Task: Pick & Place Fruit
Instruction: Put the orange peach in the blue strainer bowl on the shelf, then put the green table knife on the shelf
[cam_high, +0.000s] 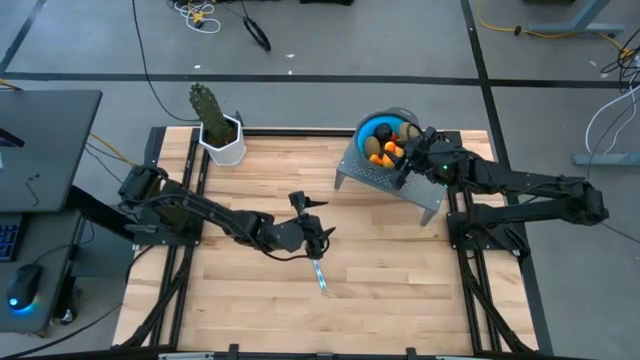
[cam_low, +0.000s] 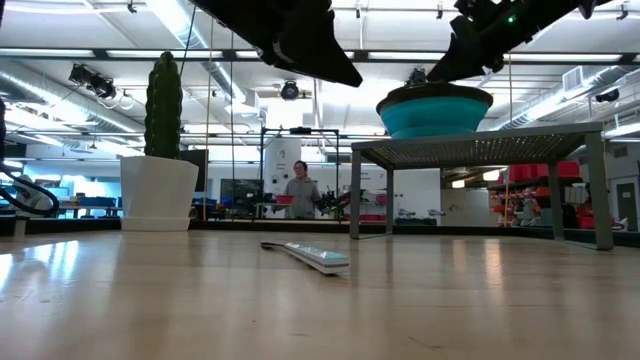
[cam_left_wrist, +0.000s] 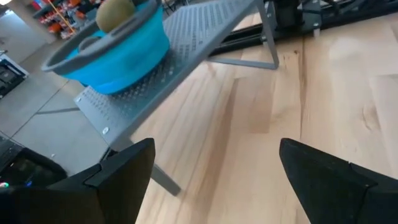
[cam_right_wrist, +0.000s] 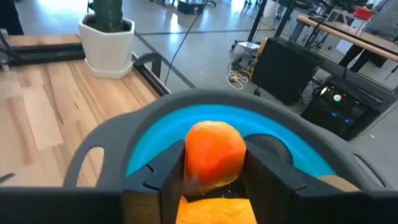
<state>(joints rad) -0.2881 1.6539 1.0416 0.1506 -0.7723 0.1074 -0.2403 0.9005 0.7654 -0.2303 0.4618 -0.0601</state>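
We see a pale butcher-block table (cam_high: 380, 250) with long wood strips and a smooth, slightly glossy face. At its far right stands a grey perforated metal rack (cam_high: 385, 180) on thin bent legs, and on it sits a blue bowl (cam_high: 370, 125) with a grey rim, soft-looking and round. The fruit (cam_high: 385, 148) lies piled in that bowl: orange pieces, an olive-brown oval and a dark ball.

Our right gripper (cam_right_wrist: 214, 177) hangs over the bowl's right edge. Between its dark fingers (cam_right_wrist: 267, 177) sits a small round orange fruit (cam_right_wrist: 214, 152), matte and dimpled; the fingers flank it closely, but we cannot tell whether they still press on it or have begun to part. Another orange piece lies just below it.

Our left gripper (cam_left_wrist: 214, 180) hovers above the middle of the table with its blocky black fingers (cam_left_wrist: 323, 174) spread wide and nothing between them. Just near of it on the wood lies a slim silvery-blue knife (cam_high: 320, 275), flat and narrow.

At the far left edge stands a ribbed green cactus (cam_high: 207, 108) in a faceted white pot (cam_high: 226, 145).

The near half of the table and its left side are bare wood, open for travel. The rack's legs and the black frame rails along both sides bound that room.
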